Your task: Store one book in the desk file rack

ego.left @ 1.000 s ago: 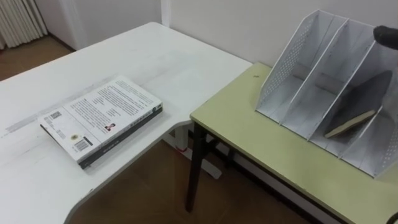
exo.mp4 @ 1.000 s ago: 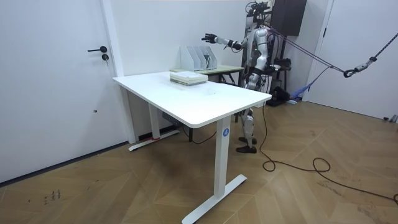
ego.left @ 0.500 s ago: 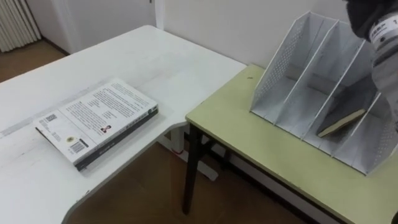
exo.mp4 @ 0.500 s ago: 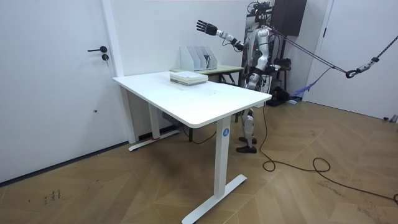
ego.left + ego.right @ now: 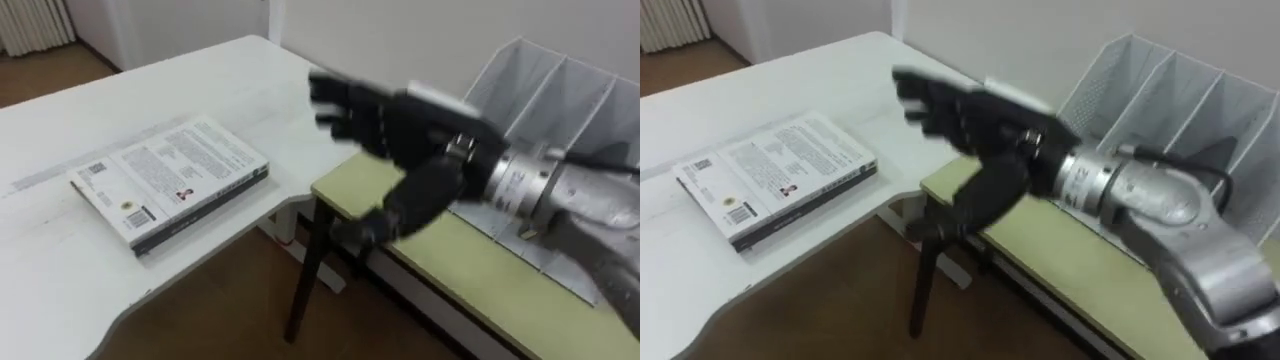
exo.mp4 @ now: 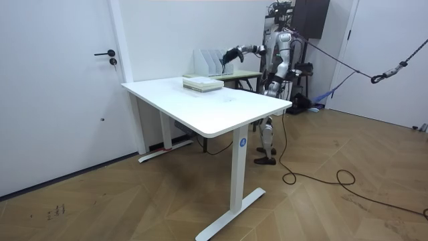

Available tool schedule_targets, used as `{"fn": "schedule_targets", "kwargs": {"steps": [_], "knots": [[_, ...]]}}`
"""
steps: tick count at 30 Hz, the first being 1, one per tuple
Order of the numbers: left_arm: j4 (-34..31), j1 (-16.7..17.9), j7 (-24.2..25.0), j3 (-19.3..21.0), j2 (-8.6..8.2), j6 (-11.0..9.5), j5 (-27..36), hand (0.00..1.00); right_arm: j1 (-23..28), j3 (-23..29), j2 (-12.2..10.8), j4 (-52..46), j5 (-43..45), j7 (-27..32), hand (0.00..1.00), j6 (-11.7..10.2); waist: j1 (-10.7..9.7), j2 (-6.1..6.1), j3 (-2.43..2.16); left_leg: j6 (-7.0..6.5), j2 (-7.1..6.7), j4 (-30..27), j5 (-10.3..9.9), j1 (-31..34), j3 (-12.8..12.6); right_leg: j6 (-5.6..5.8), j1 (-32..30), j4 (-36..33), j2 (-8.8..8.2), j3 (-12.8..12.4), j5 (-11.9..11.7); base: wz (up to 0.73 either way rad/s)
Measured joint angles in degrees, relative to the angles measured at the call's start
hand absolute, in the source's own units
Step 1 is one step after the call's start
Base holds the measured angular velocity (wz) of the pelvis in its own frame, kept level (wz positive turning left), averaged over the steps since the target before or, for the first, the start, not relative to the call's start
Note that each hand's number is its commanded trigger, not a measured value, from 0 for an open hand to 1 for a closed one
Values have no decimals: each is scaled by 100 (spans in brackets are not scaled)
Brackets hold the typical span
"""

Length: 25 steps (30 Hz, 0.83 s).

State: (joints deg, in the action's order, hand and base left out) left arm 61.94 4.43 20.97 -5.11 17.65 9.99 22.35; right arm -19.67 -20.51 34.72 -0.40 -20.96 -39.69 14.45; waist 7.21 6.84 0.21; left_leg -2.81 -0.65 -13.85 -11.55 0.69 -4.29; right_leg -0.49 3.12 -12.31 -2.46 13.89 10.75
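One book (image 5: 170, 180) lies on the white table (image 5: 60, 270), left eye view, your empty right hand (image 5: 400, 125) near, fingers apart. Room view: file rack (image 6: 212, 61) just beside your hand, easily clipped. Right eye view: reach low and you may shove the book.

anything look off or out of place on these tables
Nothing looks spilled or damaged. The book lies flat on the white table, at an angle to its edge. The file rack stands upright on the green desk. The open right hand hangs in the air between them.
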Motion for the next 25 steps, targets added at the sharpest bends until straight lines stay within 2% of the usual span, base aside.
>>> {"fn": "schedule_targets", "kwargs": {"steps": [1,3,4,5,7,9,10,11,12,13,14,16,18,20,21,23,25], "knots": [[42,-64,1,-78,0,4,-2,0,209,-79,-2,123,201,-114,0,4,70,-12,6,-6,-6,-7,-2,0,11,6,0,10,-7,2,-7,7],[109,-192,9,-196,-17,-4,7,0,949,-347,-54,740,1180,-525,0,62,266,-85,40,-28,-17,-60,-15,76,13,16,-13,57,-19,35,-27,0],[124,-218,10,-208,-30,-13,9,0,1119,-389,-58,902,1419,-591,0,62,286,-106,54,-30,-22,-66,-16,85,15,17,-19,54,-26,43,-28,0],[243,-259,11,-204,-68,-35,53,0,1473,-454,-92,1277,1943,-689,0,65,343,-181,94,-36,-31,-71,-18,119,24,21,-31,56,-28,27,-31,0],[293,-256,-37,-196,-127,-67,85,0,1872,-451,-237,1935,2653,-741,0,52,376,-261,53,-42,-38,-77,-22,162,32,23,-85,54,-29,11,-32,0],[291,-207,-85,-213,-170,-138,83,0,2094,-289,-621,3206,3448,-539,0,57,252,-374,-1,-39,-40,-67,-20,169,25,20,-101,61,-31,24,-31,-5],[298,-183,-101,-205,-201,-181,84,0,2089,-67,-641,3439,3462,-488,0,20,253,-411,-15,-39,-38,-57,-20,173,-2,19,-106,64,-31,29,-33,-9],[316,-162,-174,-187,-242,-194,57,0,2176,102,-650,3846,3514,-177,0,-92,227,-411,-40,-39,-36,-30,-20,160,-12,19,-98,56,-30,34,-33,-4],[326,-127,-231,-182,-273,-219,56,0,2264,274,-750,4374,3578,141,0,-155,178,-422,-82,-37,-32,-10,-20,119,-11,20,-52,67,-31,45,-32,7],[344,-112,-265,-164,-296,-252,56,0,2307,372,-831,4643,3668,282,0,-200,177,-473,-75,-35,-33,21,-18,57,2,21,7,74,-28,41,-31,9],[342,-10,-316,-99,-329,-308,56,0,2434,565,-1014,5123,3855,547,0,-239,165,-420,-54,-33,-35,50,-19,-38,14,31,101,84,-23,38,-23,11],[336,143,-409,133,-381,-325,64,0,2671,852,-1299,5810,3957,963,0,-242,58,-458,-29,-30,-52,103,-22,-192,49,49,266,141,-1,32,-11,13],[349,291,-484,356,-460,-352,74,0,2945,1331,-1649,6500,3916,1472,0,-176,-91,-480,-34,-33,-81,101,-25,-235,138,70,355,169,1,33,7,15],[346,369,-544,500,-511,-382,70,0,3047,1635,-1859,6833,3903,1757,0,-79,-221,-518,-26,-34,-92,88,-25,-244,137,69,360,167,0,-36,16,-4],[347,418,-567,608,-544,-393,58,0,3055,1798,-1965,6994,3899,1906,0,-60,-319,-539,-18,-36,-99,89,-25,-269,122,60,362,165,4,-122,21,-16],[335,497,-567,754,-573,-403,-72,0,3130,1994,-2105,7051,3821,2061,0,-65,-439,-573,2,-38,-106,81,-25,-296,109,47,384,166,-3,-139,46,-6],[327,541,-578,772,-573,-415,-83,0,3169,2013,-2217,7053,3663,2234,0,-65,-543,-571,8,-39,-109,44,-29,-305,113,61,361,166,-34,-157,115,4]]}}
